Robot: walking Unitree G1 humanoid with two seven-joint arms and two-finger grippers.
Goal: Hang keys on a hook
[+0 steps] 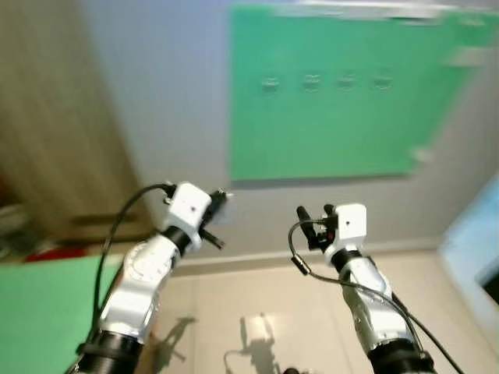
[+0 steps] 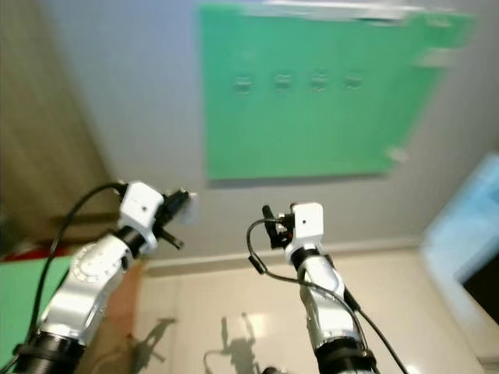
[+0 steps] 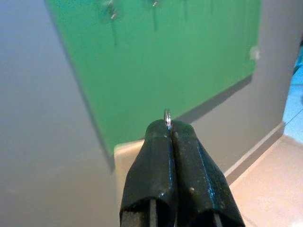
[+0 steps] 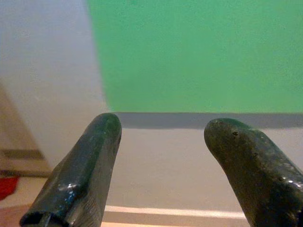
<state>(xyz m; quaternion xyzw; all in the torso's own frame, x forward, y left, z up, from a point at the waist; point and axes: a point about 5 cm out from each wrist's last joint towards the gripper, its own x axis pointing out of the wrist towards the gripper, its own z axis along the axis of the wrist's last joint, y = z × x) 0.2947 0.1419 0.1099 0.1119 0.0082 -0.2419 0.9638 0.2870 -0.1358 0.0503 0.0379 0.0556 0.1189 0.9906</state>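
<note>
Pinching a key ring (image 3: 167, 116), left hand (image 3: 169, 130) below green board (image 1: 335, 101) hooks (image 1: 311, 82).

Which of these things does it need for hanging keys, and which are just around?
Needed: left hand pinching a key ring; hooks on the green board.
Just around: right hand, open and empty; wall; floor; red thing low down.
</note>
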